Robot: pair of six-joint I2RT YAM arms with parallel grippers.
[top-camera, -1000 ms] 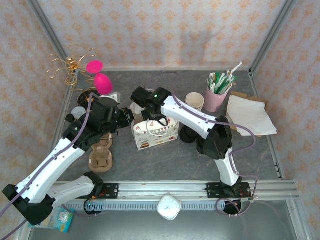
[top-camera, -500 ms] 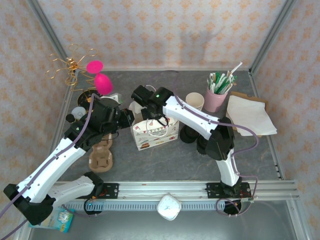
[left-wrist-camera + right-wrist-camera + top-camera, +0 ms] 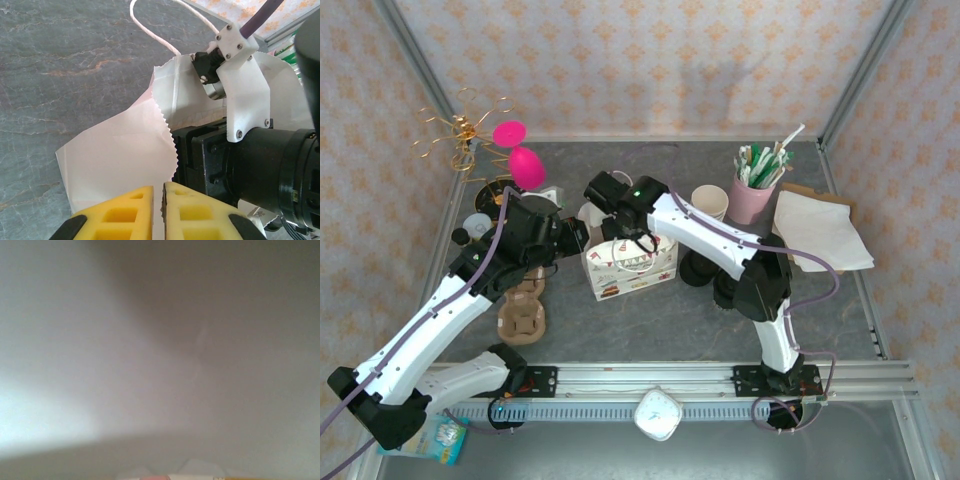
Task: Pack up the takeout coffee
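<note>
From above: my left gripper (image 3: pixel 570 238) pinches the left lip of the paper bag (image 3: pixel 632 270) on the table (image 3: pixel 700 330), while my right gripper (image 3: pixel 635 242) reaches down through its mouth.

Left wrist: my yellow fingers (image 3: pixel 125 212) are clamped on the bag's white wall, with my right arm's black wrist (image 3: pixel 260 160) sunk in the opening beside them.

Right wrist: blurred white paper; whether these jaws are parted I cannot tell.

The takeout coffee is on the table, to the right of the bag. The step in hand is opening up the bag. Next calls for pushing the paper wider open from inside.
</note>
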